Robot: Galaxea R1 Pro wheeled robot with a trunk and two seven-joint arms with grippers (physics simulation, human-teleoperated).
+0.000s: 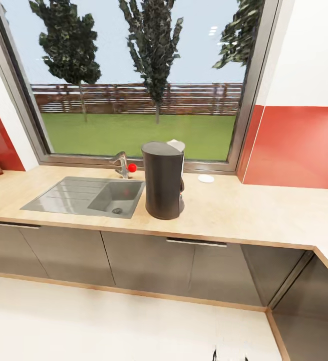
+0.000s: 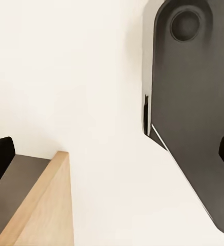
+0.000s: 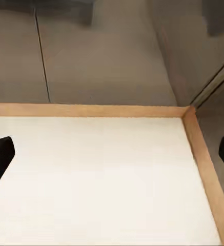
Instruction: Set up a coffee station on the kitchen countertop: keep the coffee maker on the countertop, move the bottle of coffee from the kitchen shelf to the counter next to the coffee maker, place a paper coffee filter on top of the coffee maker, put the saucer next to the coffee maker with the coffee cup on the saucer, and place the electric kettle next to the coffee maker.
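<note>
The dark grey coffee maker (image 1: 162,186) stands on the kitchen countertop (image 1: 244,210), just right of the sink. A white paper coffee filter (image 1: 177,146) rests on its top, at the back edge. The saucer (image 1: 206,178) lies flat behind and to the right of the machine, near the window sill. My left gripper (image 2: 112,159) hangs open over white floor beside a wooden plinth. My right gripper (image 3: 112,159) is open too, above the floor in the corner where the cabinets meet. Nothing sits between either pair of fingers.
A grey sink (image 1: 88,195) with a tap (image 1: 120,165) and a red knob (image 1: 131,167) is set in the counter left of the machine. Glossy grey cabinet fronts (image 1: 148,260) run below, turning a corner at right. A dark part of the robot (image 2: 194,113) is close to my left gripper.
</note>
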